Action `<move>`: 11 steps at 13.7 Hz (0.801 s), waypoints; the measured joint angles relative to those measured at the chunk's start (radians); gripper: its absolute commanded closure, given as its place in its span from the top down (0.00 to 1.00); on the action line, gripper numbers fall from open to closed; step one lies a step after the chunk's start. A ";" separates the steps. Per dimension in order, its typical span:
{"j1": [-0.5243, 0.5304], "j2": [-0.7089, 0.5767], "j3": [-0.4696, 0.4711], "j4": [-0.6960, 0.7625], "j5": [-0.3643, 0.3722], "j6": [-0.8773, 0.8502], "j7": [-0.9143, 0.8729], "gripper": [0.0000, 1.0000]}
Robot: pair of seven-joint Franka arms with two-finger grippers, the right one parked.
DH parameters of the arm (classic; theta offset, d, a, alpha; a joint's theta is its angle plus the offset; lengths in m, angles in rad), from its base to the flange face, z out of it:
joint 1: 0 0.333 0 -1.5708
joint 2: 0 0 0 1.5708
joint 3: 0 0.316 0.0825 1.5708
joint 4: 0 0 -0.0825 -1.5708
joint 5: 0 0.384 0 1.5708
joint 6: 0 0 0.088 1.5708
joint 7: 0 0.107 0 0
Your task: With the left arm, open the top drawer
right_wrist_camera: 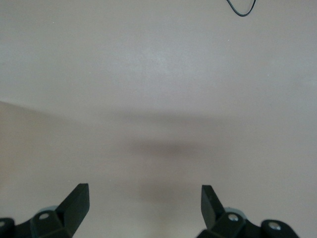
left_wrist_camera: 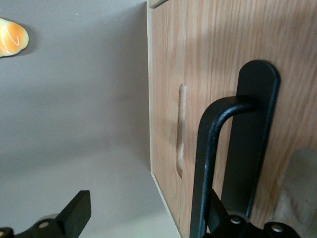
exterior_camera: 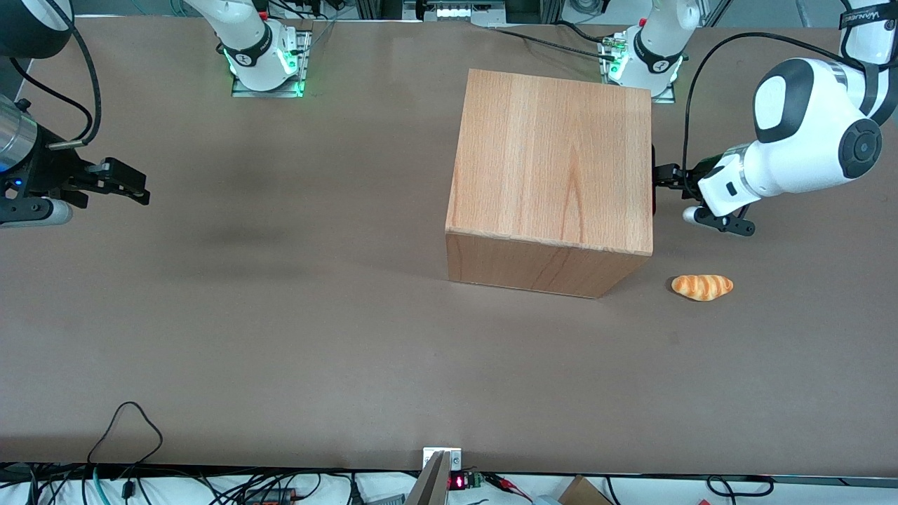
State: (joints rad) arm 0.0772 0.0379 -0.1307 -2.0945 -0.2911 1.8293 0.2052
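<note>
Currently we position the left arm's (exterior_camera: 807, 133) gripper (exterior_camera: 666, 177) against the cabinet (exterior_camera: 554, 175) face at the working arm's end, fingers (left_wrist_camera: 74, 213) spread astride the black handle (left_wrist_camera: 208, 163) of the closed top drawer (left_wrist_camera: 218, 54), so we judge a pinch comes next.

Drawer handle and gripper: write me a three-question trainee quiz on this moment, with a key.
1. True or false: the gripper is shut on the bread roll.
2. Multiple choice: the black handle sits on the cabinet face that looks toward A) the front camera, B) the working arm's end of the table, C) the parked arm's end.
3. Fill in: the bread roll lies ____ to the front camera than the gripper.

Key: 1 false, the gripper is open at the handle, apart from the roll; 2 B; 3 nearer.
</note>
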 measured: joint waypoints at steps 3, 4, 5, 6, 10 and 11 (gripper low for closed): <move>0.001 0.000 0.000 0.000 0.011 0.002 0.000 1.00; 0.001 0.000 0.000 0.000 0.013 0.003 0.000 1.00; 0.001 0.000 0.000 0.000 0.017 0.004 0.000 1.00; 0.002 0.000 0.000 0.000 0.024 0.005 0.000 1.00; 0.024 0.002 0.004 0.000 0.054 0.009 0.000 1.00; 0.034 0.002 0.005 0.000 0.057 0.010 0.002 1.00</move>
State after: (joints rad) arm 0.1107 0.0402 -0.1257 -2.0941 -0.2343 1.8390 0.2075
